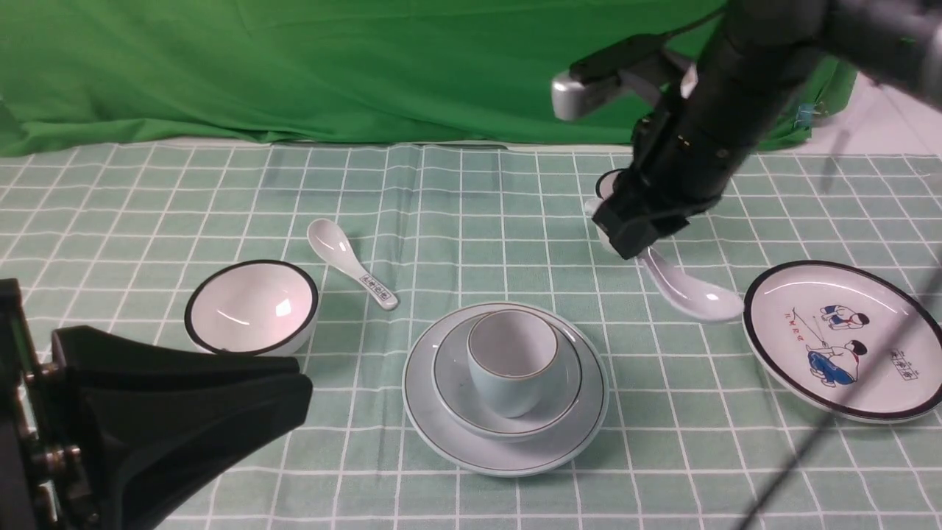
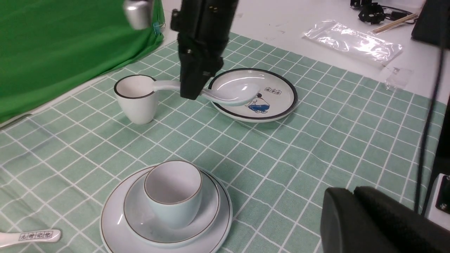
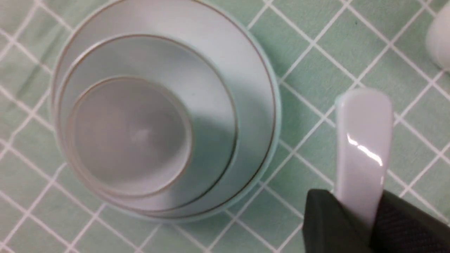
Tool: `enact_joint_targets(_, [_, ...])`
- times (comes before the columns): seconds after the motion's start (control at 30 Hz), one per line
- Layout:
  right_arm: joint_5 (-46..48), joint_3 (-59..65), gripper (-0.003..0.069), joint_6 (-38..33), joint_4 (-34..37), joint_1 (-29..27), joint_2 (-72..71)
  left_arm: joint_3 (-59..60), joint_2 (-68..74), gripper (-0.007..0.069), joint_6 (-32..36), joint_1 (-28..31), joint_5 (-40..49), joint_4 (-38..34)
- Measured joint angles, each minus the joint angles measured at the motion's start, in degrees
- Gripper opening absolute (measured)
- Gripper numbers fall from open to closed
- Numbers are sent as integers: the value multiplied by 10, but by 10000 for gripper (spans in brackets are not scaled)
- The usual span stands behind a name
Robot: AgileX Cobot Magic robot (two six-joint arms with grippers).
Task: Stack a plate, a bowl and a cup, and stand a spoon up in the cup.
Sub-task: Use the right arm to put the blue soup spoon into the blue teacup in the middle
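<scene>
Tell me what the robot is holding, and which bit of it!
The right fingers hold the white spoon by its handle. The left fingers are shut, empty.

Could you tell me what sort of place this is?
Probably a robot test bench rather than a real dining room: a green backdrop, a checked cloth laid with dishes, and robot fingers gripping a spoon.

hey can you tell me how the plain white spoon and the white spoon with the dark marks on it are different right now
The plain glossy white spoon is held up off the cloth in the right gripper, while the white spoon with dark printed marks lies on the green checked cloth. The plain spoon's visible handle is unmarked; the printed spoon's carries boxed characters. Both are white, glossy spoons with an oval bowl.
</scene>
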Motion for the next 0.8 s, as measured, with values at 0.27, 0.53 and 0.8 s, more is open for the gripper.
enact_joint_targets(0.27, [-556,401,165,-110,228,65,-202,0,0,12,3,0,1,0])
enact_joint_targets(0.53, [-879,517,165,-65,171,203,-198,0,0,12,4,0,1,0])
enact_joint_targets(0.8, [-1045,520,165,56,25,216,-134,0,0,12,4,0,18,0])
